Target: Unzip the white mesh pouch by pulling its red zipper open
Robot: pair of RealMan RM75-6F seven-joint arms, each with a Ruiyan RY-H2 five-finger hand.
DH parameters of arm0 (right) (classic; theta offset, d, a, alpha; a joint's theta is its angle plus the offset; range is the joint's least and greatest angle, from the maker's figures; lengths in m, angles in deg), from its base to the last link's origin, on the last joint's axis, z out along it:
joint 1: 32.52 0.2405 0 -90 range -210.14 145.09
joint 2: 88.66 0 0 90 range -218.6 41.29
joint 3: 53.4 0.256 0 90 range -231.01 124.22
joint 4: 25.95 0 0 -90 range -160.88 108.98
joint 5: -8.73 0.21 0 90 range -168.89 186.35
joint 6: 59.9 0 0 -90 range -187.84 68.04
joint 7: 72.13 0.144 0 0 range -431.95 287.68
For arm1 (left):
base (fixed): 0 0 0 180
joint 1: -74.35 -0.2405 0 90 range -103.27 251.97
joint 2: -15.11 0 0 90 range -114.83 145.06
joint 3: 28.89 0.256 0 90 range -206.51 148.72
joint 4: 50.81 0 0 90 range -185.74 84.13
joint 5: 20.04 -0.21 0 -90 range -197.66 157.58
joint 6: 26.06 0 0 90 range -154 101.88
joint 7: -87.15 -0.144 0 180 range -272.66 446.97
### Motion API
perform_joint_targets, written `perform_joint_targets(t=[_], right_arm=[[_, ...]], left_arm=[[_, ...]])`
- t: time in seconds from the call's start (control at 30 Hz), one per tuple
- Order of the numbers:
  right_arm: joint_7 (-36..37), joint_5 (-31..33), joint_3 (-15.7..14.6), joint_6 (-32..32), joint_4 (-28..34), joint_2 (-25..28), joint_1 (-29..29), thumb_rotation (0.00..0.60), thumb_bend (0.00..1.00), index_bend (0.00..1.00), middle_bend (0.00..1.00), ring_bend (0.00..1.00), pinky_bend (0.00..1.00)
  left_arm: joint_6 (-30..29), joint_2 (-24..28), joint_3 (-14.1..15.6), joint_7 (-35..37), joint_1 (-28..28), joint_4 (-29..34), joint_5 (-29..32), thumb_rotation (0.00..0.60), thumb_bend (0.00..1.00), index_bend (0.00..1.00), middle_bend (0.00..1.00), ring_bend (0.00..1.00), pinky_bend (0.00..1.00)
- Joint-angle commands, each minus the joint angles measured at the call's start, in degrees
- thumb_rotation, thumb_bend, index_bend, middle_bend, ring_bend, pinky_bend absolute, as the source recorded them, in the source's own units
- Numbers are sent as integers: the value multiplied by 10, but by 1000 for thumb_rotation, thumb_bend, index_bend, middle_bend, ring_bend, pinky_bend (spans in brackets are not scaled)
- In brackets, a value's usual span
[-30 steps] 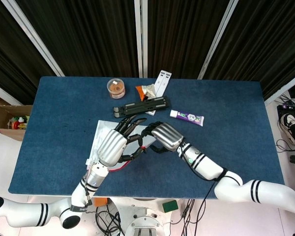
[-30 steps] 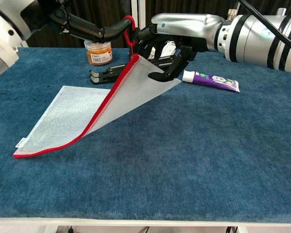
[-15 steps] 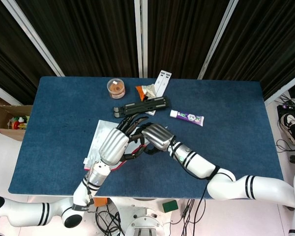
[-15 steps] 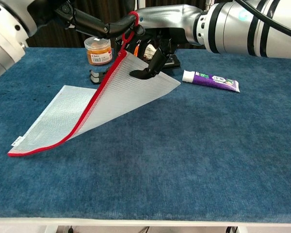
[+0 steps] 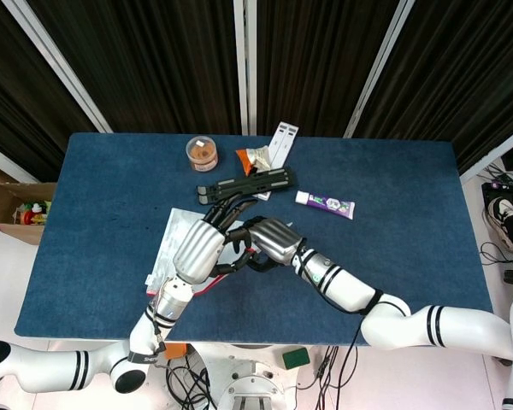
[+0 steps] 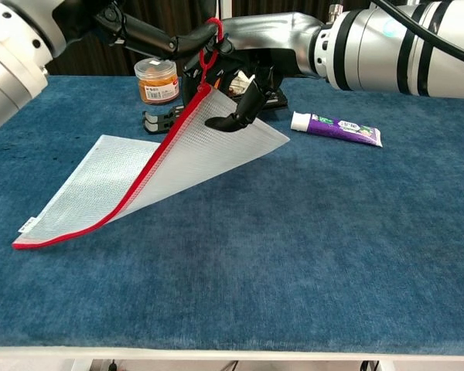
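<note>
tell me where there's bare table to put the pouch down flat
The widest bare patch is the right part of the table, past the toothpaste tube. The near strip in front of the pouch is bare too. The back middle is crowded: jar, snack packet, black stand.

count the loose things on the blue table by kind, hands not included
white mesh pouch: 1
toothpaste tube: 1
clear-lidded jar: 1
snack packet: 1
black folding stand: 1
white strip: 1
total: 6
</note>
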Motion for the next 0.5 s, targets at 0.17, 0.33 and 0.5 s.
perform_joint_targets(t=[0.17, 0.33, 0.5], right_arm=[[12, 1, -3, -5, -8, -7, 2, 600, 394, 531, 384, 235, 262], [28, 8, 0, -3, -13, -15, 5, 600, 454, 619, 412, 235, 259], [29, 18, 7, -16, -17, -26, 9, 600, 490, 735, 439, 236, 260]], left_arm=[[1, 0, 0, 0, -1, -1, -1, 600, 398, 643, 106, 12, 126], [-5, 1, -1, 5, -7, -1, 0, 600, 397, 643, 106, 12, 126], [-16, 6, 6, 10, -19, 2, -2, 600, 397, 643, 106, 12, 126]])
